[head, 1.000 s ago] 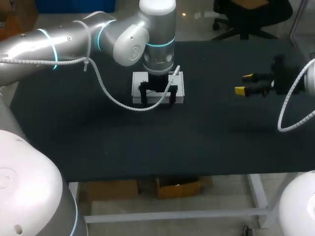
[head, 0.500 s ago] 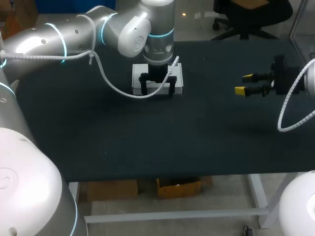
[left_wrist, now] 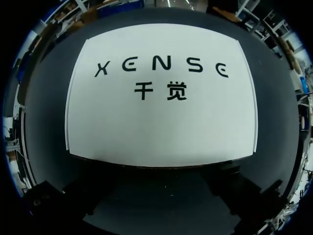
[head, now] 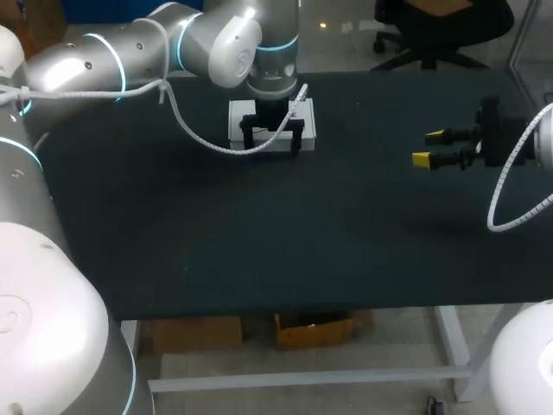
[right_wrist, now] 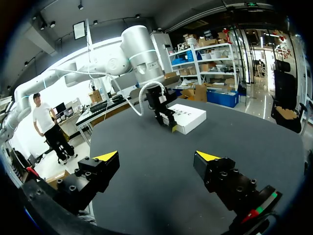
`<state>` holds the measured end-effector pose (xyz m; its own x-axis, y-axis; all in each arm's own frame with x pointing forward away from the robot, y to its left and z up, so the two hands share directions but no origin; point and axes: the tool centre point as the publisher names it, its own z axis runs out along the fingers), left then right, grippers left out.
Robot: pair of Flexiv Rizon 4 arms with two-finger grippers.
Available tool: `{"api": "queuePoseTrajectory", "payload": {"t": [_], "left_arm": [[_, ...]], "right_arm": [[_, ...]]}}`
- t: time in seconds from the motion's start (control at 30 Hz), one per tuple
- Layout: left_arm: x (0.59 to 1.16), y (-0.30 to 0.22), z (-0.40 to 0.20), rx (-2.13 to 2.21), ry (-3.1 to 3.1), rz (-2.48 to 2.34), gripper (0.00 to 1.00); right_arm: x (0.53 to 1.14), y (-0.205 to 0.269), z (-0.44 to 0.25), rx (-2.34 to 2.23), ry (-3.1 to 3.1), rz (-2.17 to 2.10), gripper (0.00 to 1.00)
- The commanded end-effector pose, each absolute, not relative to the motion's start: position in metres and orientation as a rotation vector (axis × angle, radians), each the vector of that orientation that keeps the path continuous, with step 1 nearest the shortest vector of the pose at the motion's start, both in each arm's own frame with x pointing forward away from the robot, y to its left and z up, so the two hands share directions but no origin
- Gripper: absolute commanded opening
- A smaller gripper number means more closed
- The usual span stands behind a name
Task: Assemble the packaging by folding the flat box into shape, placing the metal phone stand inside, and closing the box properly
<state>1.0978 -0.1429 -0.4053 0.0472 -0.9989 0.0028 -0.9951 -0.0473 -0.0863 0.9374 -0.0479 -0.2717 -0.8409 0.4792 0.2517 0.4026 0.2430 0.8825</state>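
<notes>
The white box (head: 238,121) is seen lying flat and closed on the black table (head: 259,242), in its far part and left of the middle, with dark print on its top face. In the left wrist view the box (left_wrist: 161,98) is seen straight ahead of the camera, its near edge just ahead of the two dark fingers.

The left gripper (head: 273,143) is held over the near side of the box, pointing straight down. Its fingers are spread wide, both set against the near edge within the box's width rather than on two opposite sides, so nothing is clamped. The left arm (head: 112,65) is brought in from the far left corner and bent downward at the wrist above the box. From the right wrist view one yellow tip is seen low at the box's (right_wrist: 188,116) side.

The right gripper (head: 428,147) is held well apart from the box, above the table's right side, pointing level toward the left. Its fingers are parted, with nothing between them (right_wrist: 157,156). The right arm (head: 543,138) is brought in from the right edge.
</notes>
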Motion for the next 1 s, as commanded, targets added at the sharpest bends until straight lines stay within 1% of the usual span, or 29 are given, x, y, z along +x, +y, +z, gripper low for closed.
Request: {"api": "queuePoseTrajectory", "payload": {"t": [0.03, 0.73, 0.9, 1.0], "left_arm": [[1.121, -0.143, -0.414, -2.252, 2.148, -0.027, 1.00], [1.175, -0.140, -0.402, -2.250, 2.145, -0.021, 1.00], [1.179, -0.142, -0.398, -2.244, 2.143, -0.021, 1.00], [1.167, -0.143, -0.393, -2.235, 2.151, -0.042, 1.00]], "right_arm": [[0.937, -0.049, -0.272, 0.855, 2.418, 1.693, 1.00], [0.937, -0.049, -0.272, 0.855, 2.418, 1.693, 1.00], [0.937, -0.049, -0.272, 0.855, 2.418, 1.693, 1.00], [0.937, -0.049, -0.272, 0.855, 2.418, 1.693, 1.00]]}}
